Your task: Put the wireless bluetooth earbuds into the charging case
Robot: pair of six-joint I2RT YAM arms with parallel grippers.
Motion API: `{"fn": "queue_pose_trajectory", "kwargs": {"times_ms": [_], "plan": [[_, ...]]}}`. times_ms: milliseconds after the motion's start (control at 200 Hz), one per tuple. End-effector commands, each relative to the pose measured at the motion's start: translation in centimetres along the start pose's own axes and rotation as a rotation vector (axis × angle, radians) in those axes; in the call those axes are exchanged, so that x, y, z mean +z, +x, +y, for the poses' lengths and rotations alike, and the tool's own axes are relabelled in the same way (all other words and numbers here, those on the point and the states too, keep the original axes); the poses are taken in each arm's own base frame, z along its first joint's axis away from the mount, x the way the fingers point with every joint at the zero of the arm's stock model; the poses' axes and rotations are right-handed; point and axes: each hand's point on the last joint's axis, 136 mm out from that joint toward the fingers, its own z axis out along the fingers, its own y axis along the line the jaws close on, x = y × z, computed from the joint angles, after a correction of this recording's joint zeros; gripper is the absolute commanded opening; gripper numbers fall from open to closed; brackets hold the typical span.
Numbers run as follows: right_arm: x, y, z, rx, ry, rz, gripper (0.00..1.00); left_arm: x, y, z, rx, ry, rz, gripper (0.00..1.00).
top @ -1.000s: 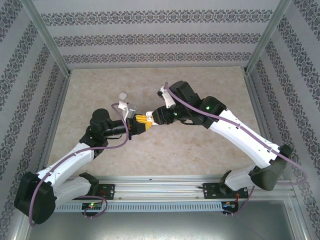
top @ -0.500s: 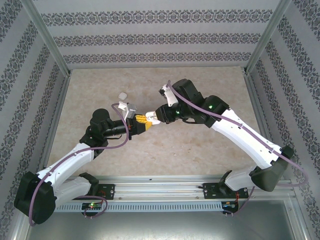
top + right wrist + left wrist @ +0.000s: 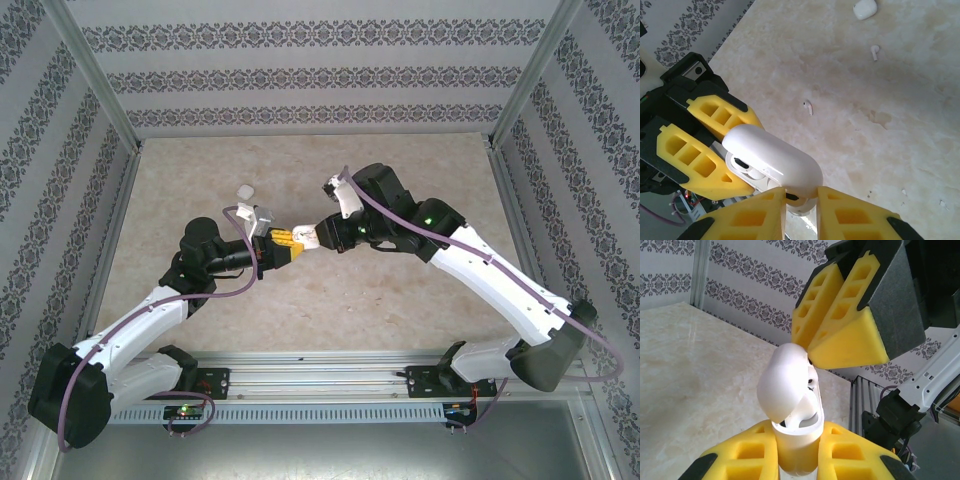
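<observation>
Bench (image 3: 420,300): beige marble-look surface, enclosed by damask-striped wallpaper (image 3: 300,80). Left hand (image 3: 797,450) clenched on charging case (image 3: 787,385) base, lid open, over bench centre. Right hand (image 3: 801,197) fingers narrowed at case mouth; grasp cannot be told. Two earbuds (image 3: 809,107) loose on bench, 12 and 1 o'clock of case. Second case (image 3: 864,8) beyond them.

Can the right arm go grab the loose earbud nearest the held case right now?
Probably not yet. The right gripper looks pinched on the lid of the charging case held by the left gripper. The earbud itself lies unobstructed.
</observation>
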Motion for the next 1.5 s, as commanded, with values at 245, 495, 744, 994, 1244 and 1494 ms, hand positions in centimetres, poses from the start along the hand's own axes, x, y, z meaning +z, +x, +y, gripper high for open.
{"fn": "queue_pose_trajectory", "kwargs": {"times_ms": [245,495,744,994,1244,1494], "plan": [[-0.1,-0.5,0.6,-0.016,-0.027,-0.018,0.46,0.1,-1.3,-1.4,0.042,0.059,-0.032,0.0],[-1.0,-1.1,0.8,-0.017,-0.022,-0.051,0.49,0.1,-1.3,-1.4,0.042,0.06,-0.035,0.0],[-0.3,-0.6,0.8,0.018,-0.029,-0.032,0.41,0.0,-1.4,-1.8,0.038,0.071,-0.037,0.0],[0.3,-0.5,1.2,0.033,-0.03,-0.039,0.49,0.1,-1.1,-1.5,0.033,0.068,-0.03,0.0],[-1.8,-1.4,1.1,0.034,-0.018,-0.098,0.58,0.6,-0.9,-1.0,0.03,0.068,-0.026,0.0],[-4.6,-2.5,0.7,0.051,-0.025,-0.169,0.62,0.8,-1.0,-0.6,0.034,0.063,-0.025,0.0]]}}
